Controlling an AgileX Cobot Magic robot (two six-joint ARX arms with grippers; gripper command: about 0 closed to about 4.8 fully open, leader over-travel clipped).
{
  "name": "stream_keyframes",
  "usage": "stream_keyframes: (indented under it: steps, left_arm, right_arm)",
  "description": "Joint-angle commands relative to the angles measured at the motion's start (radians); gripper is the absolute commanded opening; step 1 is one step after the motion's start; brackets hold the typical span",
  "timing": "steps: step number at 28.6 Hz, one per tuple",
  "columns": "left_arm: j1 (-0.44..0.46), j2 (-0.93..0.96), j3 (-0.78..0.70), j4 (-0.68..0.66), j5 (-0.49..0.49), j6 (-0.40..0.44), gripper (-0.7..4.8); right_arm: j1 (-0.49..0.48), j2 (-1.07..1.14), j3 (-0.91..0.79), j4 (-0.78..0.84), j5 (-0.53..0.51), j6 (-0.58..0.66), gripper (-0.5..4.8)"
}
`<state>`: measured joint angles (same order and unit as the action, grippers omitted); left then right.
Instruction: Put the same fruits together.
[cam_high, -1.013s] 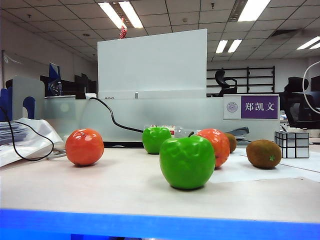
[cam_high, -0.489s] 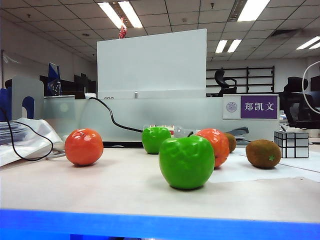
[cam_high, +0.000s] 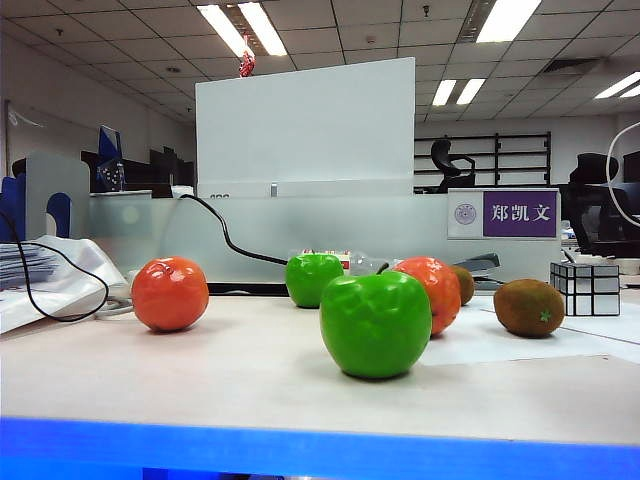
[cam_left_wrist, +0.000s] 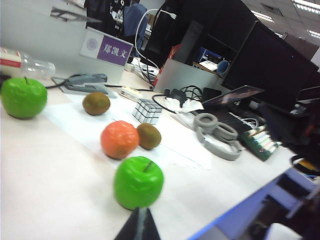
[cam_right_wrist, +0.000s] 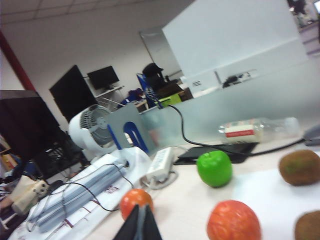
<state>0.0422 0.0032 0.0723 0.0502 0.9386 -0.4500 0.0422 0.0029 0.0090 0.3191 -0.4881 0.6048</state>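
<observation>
Beyond the closed left gripper (cam_left_wrist: 138, 220), headphones (cam_left_wrist: 216, 135) are being shown, unseen from outside; the right gripper (cam_right_wrist: 138, 220) is being kept closed; fruits (cam_high: 374, 325) unchanged since earlier.

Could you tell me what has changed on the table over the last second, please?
Nothing visibly changed. All six fruits sit where they were, including the front apple and the left orange. The left gripper and right gripper are shut and hold nothing.
</observation>
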Motion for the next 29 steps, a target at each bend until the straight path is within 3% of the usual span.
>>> stream_keyframes:
  steps: [1, 4, 6, 8, 14, 18, 20, 21, 23, 24, 25, 29]
  left_arm:
    - [-0.042, -0.001, 0.043, -0.113, -0.096, 0.119, -0.05]
    - [-0.131, 0.024, 0.114, -0.163, -0.248, 0.165, -0.05]
    - [-0.175, 0.074, 0.183, -0.201, -0.359, 0.209, -0.05]
    - [-0.209, 0.153, 0.264, -0.23, -0.397, 0.303, -0.05]
    - [-0.273, 0.389, 0.368, -0.244, -0.402, 0.443, -0.05]
    - [-0.324, 0.581, 0.402, -0.243, -0.415, 0.56, 0.08]
    - [-0.328, 0.671, 0.417, -0.226, -0.41, 0.578, 0.77]
    - [-0.328, 0.708, 0.422, -0.209, -0.405, 0.577, 1.32]
    - [-0.328, 0.779, 0.428, -0.154, -0.379, 0.571, 2.89]
    - [-0.328, 0.805, 0.427, -0.122, -0.377, 0.568, 3.43]
    - [-0.328, 0.822, 0.427, -0.1, -0.378, 0.569, 3.74]
    - [-0.328, 0.854, 0.427, -0.043, -0.357, 0.598, 3.82]
  right_arm:
    - [0.047, -0.002, -0.007, 0.027, 0.082, -0.017, 0.02]
    - [0.085, -0.001, -0.004, 0.04, 0.114, -0.093, 0.98]
    - [0.091, -0.001, -0.002, 0.056, 0.14, -0.101, 0.98]
    - [0.09, -0.001, 0.002, 0.06, 0.153, -0.101, 0.98]
    - [0.09, 0.068, 0.05, 0.065, 0.176, -0.192, 1.01]
    - [0.09, 0.211, 0.134, 0.095, 0.226, -0.325, 1.82]
    - [0.09, 0.343, 0.188, 0.113, 0.223, -0.39, 2.31]
    - [0.09, 0.41, 0.211, 0.125, 0.215, -0.414, 2.82]
    - [0.09, 0.585, 0.263, 0.165, 0.176, -0.462, 4.38]
    - [0.09, 0.669, 0.287, 0.19, 0.171, -0.472, 4.79]
    - [0.09, 0.772, 0.317, 0.221, 0.171, -0.472, 4.79]
    - [0.089, 1.097, 0.418, 0.328, 0.175, -0.472, 4.79]
